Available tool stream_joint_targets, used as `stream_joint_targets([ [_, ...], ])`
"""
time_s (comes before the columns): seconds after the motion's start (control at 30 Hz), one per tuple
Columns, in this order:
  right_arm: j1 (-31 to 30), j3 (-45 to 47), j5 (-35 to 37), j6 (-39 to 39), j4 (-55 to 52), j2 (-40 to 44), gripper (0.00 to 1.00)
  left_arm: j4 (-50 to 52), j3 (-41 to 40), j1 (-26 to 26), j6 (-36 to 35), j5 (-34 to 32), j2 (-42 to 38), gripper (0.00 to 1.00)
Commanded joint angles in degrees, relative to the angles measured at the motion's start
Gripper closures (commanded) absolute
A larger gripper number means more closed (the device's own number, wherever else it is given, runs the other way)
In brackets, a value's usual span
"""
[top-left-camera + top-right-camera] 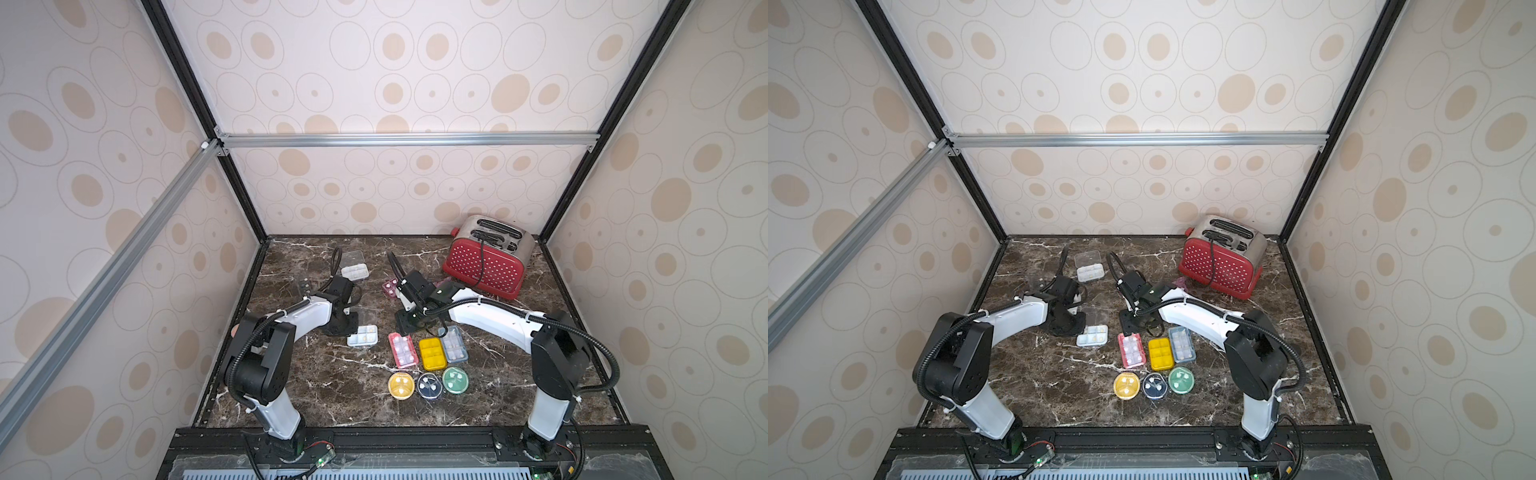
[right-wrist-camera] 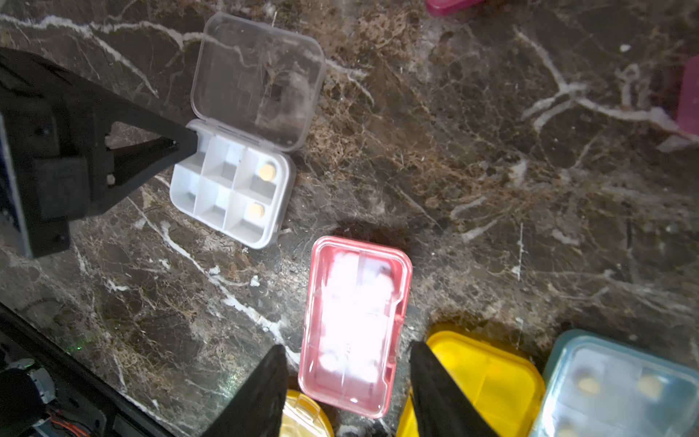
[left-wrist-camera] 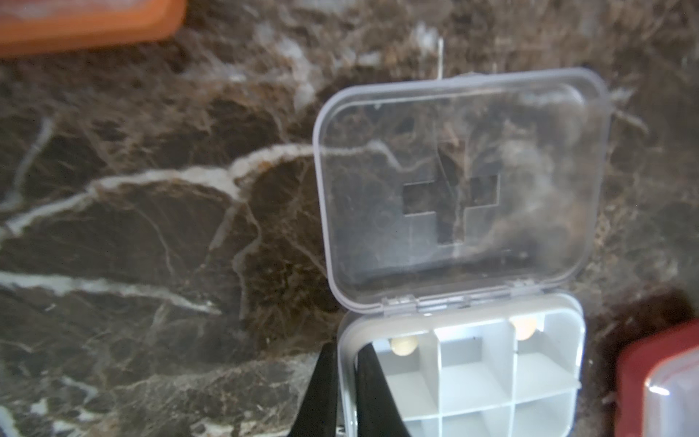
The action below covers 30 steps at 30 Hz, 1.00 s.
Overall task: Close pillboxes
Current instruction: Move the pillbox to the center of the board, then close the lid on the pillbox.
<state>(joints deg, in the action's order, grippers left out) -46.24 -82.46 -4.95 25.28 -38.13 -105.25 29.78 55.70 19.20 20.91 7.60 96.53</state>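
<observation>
**Anchoring a hinged case for closing.** The pale grey six-compartment plastic pillbox lies on the dark veined marble worktop. Its clear hinged lid is thrown fully back and lies flat on the stone. The left gripper has its fingers pinched on the box's side wall at the corner next to the hinge, one finger outside and one inside the corner compartment. The right gripper hangs with its fingers apart and empty above the red rectangular pillbox, whose clear lid is shut. That case lies near the grey one and just beside the yellow rectangular pillbox. The step in hand appears to be holding the base so that the lid can be swung over. To do it well, the left pinch should press the base down without tilting it, lest the three yellow tablets spill. The inside finger sits under the lid's path and would probably have to leave before the final snap. The right fingers would best catch the lid's free edge, far from the hinge, carry it over in an arc, then press at the latch side. A second pale open pillbox lies farther back.
</observation>
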Motion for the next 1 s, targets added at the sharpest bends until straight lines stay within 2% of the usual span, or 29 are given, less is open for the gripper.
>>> stream_joint_targets([
  [0.0,0.1,-3.1,-1.8,-2.9,-1.8,-2.4,0.49,6.0,0.1,2.4,-5.0,0.7,-0.8,0.86],
  [0.1,0.2,-6.1,-2.5,-4.9,-2.5,-4.9,0.5,8.2,-0.5,2.8,-5.8,1.9,-1.1,0.82],
  [0.33,0.1,-14.1,-3.9,-9.2,-5.4,-11.5,0.53,8.4,-0.4,2.8,-3.1,-1.7,-4.3,0.76],
  [0.47,0.1,-17.1,-4.6,-10.8,-4.6,-14.5,0.53,7.7,-1.2,2.8,0.5,-3.9,-9.5,0.58],
  [0.53,0.2,-20.2,-4.1,-12.1,-5.4,-16.9,0.53,6.9,-2.8,2.8,3.1,-0.7,-13.0,0.49],
  [0.57,0.3,-21.2,-4.3,-13.0,-5.4,-17.8,0.53,5.5,-4.0,2.9,4.2,1.8,-14.3,0.48],
  [0.73,0.3,-21.7,-7.6,-17.7,2.2,-20.3,0.5,2.1,-12.0,7.4,11.4,7.2,-19.7,0.49],
  [0.83,0.8,-25.4,-7.5,-17.7,1.5,-23.1,0.47,1.3,-16.2,9.7,14.8,5.9,-22.4,0.55],
  [0.97,1.4,-29.2,-7.7,-15.9,1.5,-26.6,0.34,0.4,-20.1,10.2,17.5,4.5,-23.0,0.59],
])
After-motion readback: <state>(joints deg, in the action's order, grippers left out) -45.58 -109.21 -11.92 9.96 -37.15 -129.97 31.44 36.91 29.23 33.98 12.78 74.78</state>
